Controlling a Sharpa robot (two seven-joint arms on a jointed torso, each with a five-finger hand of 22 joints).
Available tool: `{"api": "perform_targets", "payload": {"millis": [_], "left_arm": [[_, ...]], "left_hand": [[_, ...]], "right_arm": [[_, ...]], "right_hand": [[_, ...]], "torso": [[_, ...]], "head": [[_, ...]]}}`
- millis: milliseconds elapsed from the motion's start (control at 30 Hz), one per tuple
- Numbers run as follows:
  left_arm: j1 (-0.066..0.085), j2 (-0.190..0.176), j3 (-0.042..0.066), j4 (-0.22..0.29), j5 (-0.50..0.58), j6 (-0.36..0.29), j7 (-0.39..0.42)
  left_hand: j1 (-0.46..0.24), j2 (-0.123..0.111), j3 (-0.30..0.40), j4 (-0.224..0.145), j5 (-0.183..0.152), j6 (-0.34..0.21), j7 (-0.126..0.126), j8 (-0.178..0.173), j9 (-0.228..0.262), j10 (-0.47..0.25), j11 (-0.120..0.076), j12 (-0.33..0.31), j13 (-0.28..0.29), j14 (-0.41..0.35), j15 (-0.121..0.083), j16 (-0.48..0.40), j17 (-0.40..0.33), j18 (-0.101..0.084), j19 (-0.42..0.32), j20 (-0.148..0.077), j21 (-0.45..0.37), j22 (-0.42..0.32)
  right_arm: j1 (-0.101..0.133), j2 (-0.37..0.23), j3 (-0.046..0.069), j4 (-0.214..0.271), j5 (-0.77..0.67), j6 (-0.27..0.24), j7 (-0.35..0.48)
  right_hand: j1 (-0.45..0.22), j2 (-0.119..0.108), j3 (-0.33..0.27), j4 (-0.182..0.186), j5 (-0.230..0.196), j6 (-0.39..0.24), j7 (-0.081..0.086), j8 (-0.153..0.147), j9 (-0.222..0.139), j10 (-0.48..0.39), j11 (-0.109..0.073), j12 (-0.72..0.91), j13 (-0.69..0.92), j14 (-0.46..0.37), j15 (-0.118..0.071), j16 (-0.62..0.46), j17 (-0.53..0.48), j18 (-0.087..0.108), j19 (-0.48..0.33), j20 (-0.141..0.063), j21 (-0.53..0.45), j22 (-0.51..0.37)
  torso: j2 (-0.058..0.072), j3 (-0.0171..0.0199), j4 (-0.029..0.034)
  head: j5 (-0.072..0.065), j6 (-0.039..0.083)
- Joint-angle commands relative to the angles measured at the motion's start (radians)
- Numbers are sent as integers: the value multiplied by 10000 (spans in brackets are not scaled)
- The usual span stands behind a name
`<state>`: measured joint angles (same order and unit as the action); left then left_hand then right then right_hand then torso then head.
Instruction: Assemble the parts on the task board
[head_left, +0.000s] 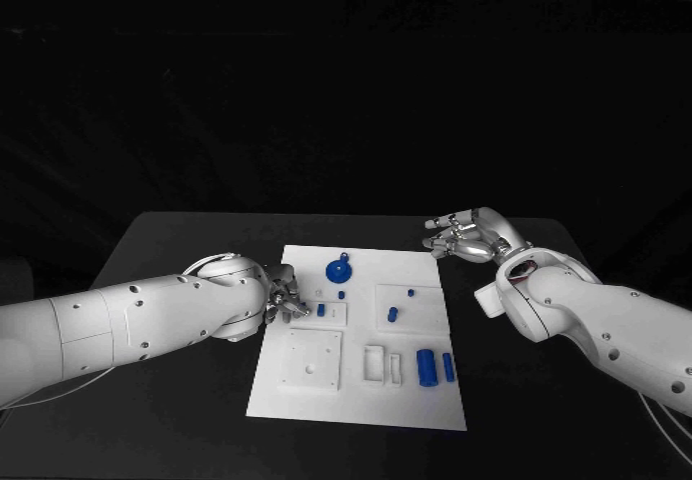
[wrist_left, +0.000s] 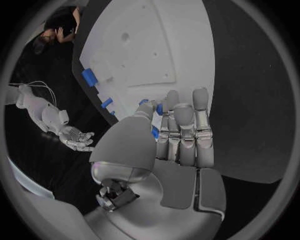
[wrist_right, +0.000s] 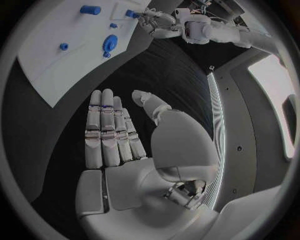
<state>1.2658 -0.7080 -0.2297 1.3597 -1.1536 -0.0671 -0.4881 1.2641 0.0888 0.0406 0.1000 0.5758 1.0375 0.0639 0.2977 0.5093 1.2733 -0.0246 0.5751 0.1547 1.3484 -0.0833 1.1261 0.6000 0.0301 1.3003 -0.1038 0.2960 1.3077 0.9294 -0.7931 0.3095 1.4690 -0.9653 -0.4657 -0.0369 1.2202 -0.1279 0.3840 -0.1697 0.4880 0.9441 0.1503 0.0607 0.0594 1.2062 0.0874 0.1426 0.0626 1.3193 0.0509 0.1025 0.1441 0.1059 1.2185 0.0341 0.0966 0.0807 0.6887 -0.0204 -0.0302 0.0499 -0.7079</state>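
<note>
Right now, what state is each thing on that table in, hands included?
Left hand: at the task board's left edge, fingers over a small blue part; grip cannot be told.
Right hand: open, empty, off the board's far right corner.
Task board: flat on the table.
Round blue part: on the board.
Blue cylinder: lying flat.

We cannot tell whether the left hand's (head_left: 281, 298) fingers (wrist_left: 178, 125) touch a blue part (wrist_left: 154, 131) they partly hide; the task board's (wrist_left: 181, 45) small pieces are too tiny to identify.
</note>
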Motion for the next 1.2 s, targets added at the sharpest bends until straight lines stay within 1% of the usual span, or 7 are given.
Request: {"api": "perform_targets", "payload": {"millis": [33,267,567,700,767,933,1200], "left_arm": [[-153,25,-99,25,319,321,48],[-153,-46,-98,88,517,258,165],[-151,-299,-88,305,837,179,566],[-148,-484,-58,424,1023,103,923],[-146,-544,-44,459,1084,97,1024],[-138,-661,-18,504,1244,167,1206],[-120,-723,3,422,1535,466,1325]], "left_hand": [[-123,84,808,-651,198,-165,-97,-2,-2150,44,17,-36,-3,-20,-23,37,-9,86,-82,-20,45,191],[-226,196,1313,-786,919,-155,-54,-44,-2176,11,37,-50,-1,-38,-15,37,-16,112,-132,-16,108,196],[-666,640,2137,-1259,941,-112,-20,-116,-2226,-58,96,-125,-11,-96,27,36,-29,162,-272,24,267,194],[-1587,1048,2376,-2126,984,-593,-18,647,-1714,-230,106,46,87,-110,22,64,-26,173,-305,19,365,189],[-2235,1194,2494,-2633,1294,-830,-68,1089,-1321,-214,136,61,77,-114,6,73,-22,173,-320,7,394,189],[-2833,1316,2570,-3120,1838,-1013,-137,1747,-543,-271,62,117,86,-126,-13,125,-5,167,-358,-14,493,201],[-3343,1454,2636,-3641,2002,-1018,-186,1828,118,-293,44,212,98,-163,-35,216,6,156,-443,-38,640,195]], "right_arm": [[-6,11,6,1,1,108,79],[-6,7,6,-8,1,125,76],[-7,0,6,-4,1,156,75],[-7,-7,6,-5,1,168,72],[-7,-9,6,-6,0,171,72],[-8,-13,6,-10,0,179,68],[-8,-19,6,-11,-1,192,58]], "right_hand": [[19,-5,52,-24,-37,14,58,-4,14,-56,45,-34,-8,-57,29,-39,-6,-200,-29,43,65,-9],[19,-5,52,-24,-37,14,58,-4,14,-56,45,-34,-8,-57,29,-39,-6,-200,-29,43,65,-9],[20,-2,57,-31,-35,36,58,-1,16,-59,46,-33,-8,-60,29,-33,-18,-201,-45,47,83,-34],[55,8,75,-62,-43,50,56,0,17,-56,46,-31,-7,-67,29,-34,-25,-202,-54,44,93,-40],[55,8,75,-62,-43,50,56,0,17,-56,46,-31,-7,-67,29,-34,-25,-202,-54,44,93,-40],[91,20,93,-96,-59,44,58,-1,16,-57,46,-32,-8,-70,26,-34,-31,-202,-58,39,104,-41],[105,30,104,-113,-70,50,59,-1,17,-55,47,-31,-8,-70,25,-34,-34,-204,-61,38,111,-41]], "torso": [[-1,0,-2],[-1,-3,0],[-6,-6,4],[-7,-6,6],[-6,-6,2],[-3,-6,10],[-1,-5,0]], "head": [[-12,6],[-17,6],[-30,5],[-30,0],[-27,2],[-19,8],[0,21]]}}
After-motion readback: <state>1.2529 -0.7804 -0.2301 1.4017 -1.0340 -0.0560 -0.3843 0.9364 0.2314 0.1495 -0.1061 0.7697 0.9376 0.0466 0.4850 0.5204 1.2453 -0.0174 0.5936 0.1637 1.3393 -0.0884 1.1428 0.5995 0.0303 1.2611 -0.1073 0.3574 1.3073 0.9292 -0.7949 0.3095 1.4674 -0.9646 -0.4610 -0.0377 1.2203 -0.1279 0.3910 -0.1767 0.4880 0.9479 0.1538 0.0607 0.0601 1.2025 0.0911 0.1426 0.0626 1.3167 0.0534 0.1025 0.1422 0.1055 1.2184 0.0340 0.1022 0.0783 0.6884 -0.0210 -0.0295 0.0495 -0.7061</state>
